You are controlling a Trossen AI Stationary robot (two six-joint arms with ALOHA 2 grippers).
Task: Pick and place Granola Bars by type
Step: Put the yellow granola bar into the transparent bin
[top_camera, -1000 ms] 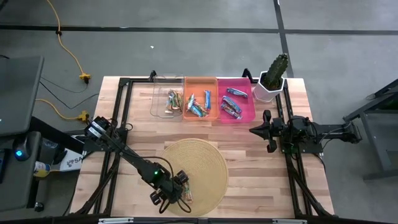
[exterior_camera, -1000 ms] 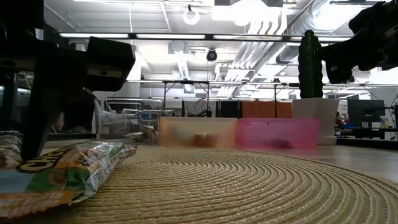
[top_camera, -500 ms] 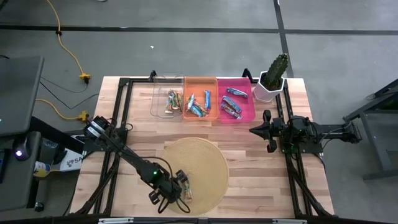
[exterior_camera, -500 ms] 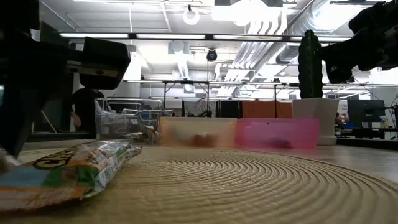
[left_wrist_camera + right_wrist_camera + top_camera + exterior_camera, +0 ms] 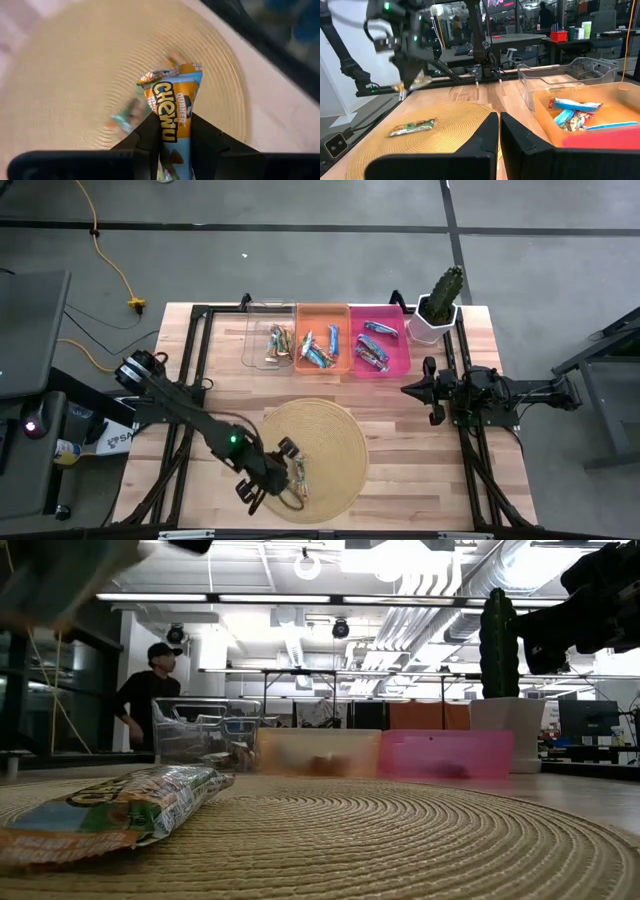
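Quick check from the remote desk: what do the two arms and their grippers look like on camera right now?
Both arms are dark, near black, built of slim jointed links. The left arm carries a small green light near its wrist; the left gripper has two flat, black, wedge-shaped fingers. The right gripper has the same matte black fingers, broad at the base, tapering forward. The right arm has a boxy black wrist.

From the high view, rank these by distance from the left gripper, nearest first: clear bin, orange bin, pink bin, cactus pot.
Left gripper, holding a bar over the mat:
1. Clear bin, left end of the bin row.
2. Orange bin, middle of the row.
3. Pink bin, right end of the row.
4. Cactus pot, the table's far right corner.
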